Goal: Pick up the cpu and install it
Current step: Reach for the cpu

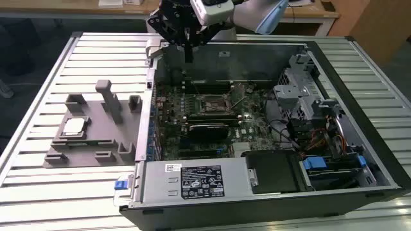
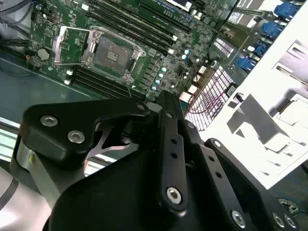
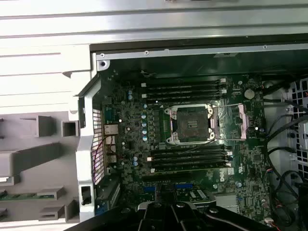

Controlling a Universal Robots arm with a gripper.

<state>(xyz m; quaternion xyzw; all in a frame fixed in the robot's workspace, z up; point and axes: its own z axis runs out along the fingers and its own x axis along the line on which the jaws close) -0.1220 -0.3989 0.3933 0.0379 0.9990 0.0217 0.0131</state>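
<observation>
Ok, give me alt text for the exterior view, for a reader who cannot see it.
The robot arm's hand hangs shut over the far edge of an open computer case, above its motherboard and socket. The cpu lies on a grey tray outside the case, at the exterior view's left.

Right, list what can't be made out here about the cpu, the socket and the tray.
- cpu, exterior view: too small to tell its corner mark or how it is turned in the grey tray.
- socket, first wrist view: contacts too small and dark to judge.
- grey tray, first wrist view: cut off by the picture's edge.
- motherboard, second wrist view: near part hidden behind the gripper.
</observation>
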